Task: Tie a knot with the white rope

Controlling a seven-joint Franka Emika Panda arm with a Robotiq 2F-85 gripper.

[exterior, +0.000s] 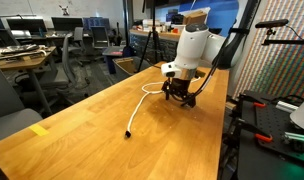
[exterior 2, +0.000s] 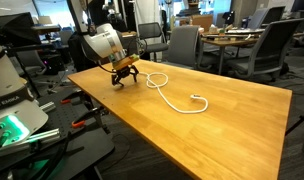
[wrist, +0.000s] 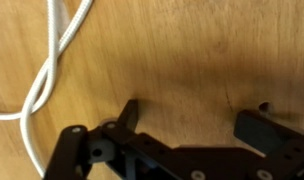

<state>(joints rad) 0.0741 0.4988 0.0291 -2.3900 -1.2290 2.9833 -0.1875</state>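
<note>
Our gripper (wrist: 192,118) hovers low, jaws apart, empty. In the wrist view the white rope (wrist: 50,62) loops just left, probably our target.

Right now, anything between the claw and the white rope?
Nothing. In the wrist view only bare table separates the open claw from the white rope lying beside it; they are not touching.

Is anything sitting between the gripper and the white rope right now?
Nothing visible. In the wrist view the open gripper faces bare table, and the white rope lies with crossed strands just to one side, unobstructed.
</note>
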